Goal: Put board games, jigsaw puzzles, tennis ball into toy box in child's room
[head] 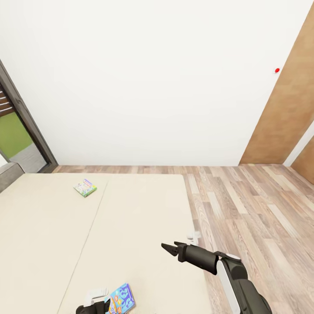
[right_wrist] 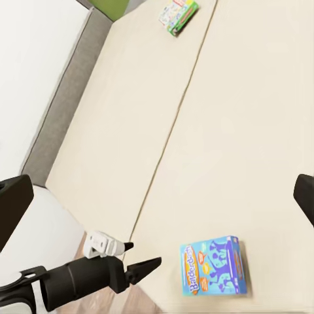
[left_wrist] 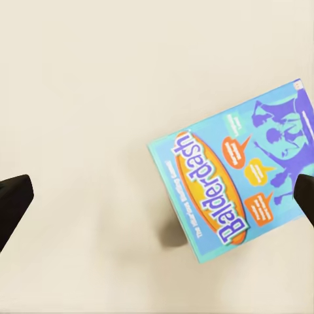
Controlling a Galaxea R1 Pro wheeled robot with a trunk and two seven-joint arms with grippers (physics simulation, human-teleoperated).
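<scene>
Two board games lie flat on the bed's beige mattress. The green-bordered one sits far up the mattress, also seen as the green box. The mostly blue one, lettered "Balderdash", lies near the bed's front edge. My left gripper hovers open over the mattress, with the blue box seen mostly between the fingers, towards one fingertip. My right gripper is open in the air above the bed's right edge, holding nothing. The right wrist view shows the left gripper just short of the blue box.
Wood-plank floor stretches right of the bed. A white wall rises behind it, with a brown wooden panel at the right and a dark-framed window at the left. The grey headboard borders the bed's left side.
</scene>
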